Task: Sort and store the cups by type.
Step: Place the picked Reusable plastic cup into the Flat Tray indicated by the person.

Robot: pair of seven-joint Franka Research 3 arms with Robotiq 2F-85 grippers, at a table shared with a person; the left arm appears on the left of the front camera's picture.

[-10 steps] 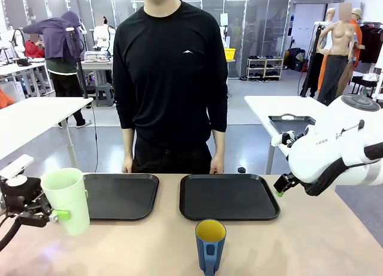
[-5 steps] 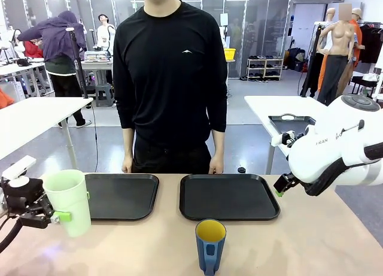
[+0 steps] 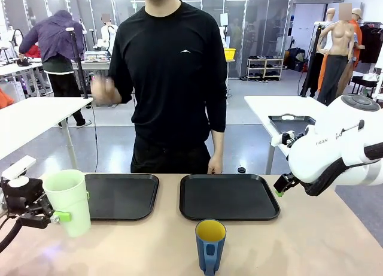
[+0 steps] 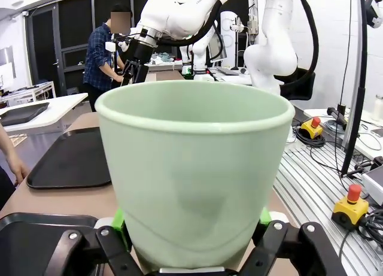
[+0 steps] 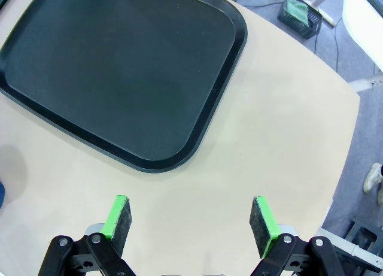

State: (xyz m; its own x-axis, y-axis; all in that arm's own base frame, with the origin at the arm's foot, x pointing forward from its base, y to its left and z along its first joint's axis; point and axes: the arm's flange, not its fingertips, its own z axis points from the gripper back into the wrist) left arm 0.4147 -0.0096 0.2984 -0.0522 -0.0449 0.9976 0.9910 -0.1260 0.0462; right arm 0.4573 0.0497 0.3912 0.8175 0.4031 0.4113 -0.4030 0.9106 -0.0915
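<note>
Your left claw (image 3: 57, 216) sits at the counter's (image 3: 311, 240) left end, pinching the mint-green tumbler (image 3: 67, 198) low on its wall. In the left wrist view the green pads (image 4: 118, 219) press both sides of the tumbler (image 4: 191, 156), which stands upright between them. You cannot tell whether its base touches the counter.

Just to the right of that claw lies the left black tray (image 3: 122, 195), its near-left corner close beside the tumbler. Beyond it the person stands at the far edge, one hand (image 3: 103, 90) raised and blurred, the other hand (image 3: 214, 166) hanging down at the counter's far edge.

Next comes the right black tray (image 3: 230, 195). The dark blue mug (image 3: 209, 246) with the yellow inside stands upright on the bare counter in front of this tray, well left of your right claw (image 3: 280, 186) and nearer to you.

That right claw hovers off the right tray's right edge. In the right wrist view the right claw (image 5: 190, 219) is spread wide with nothing between its pads, over bare counter (image 5: 269, 138), the tray's (image 5: 119, 72) corner just ahead of it.
</note>
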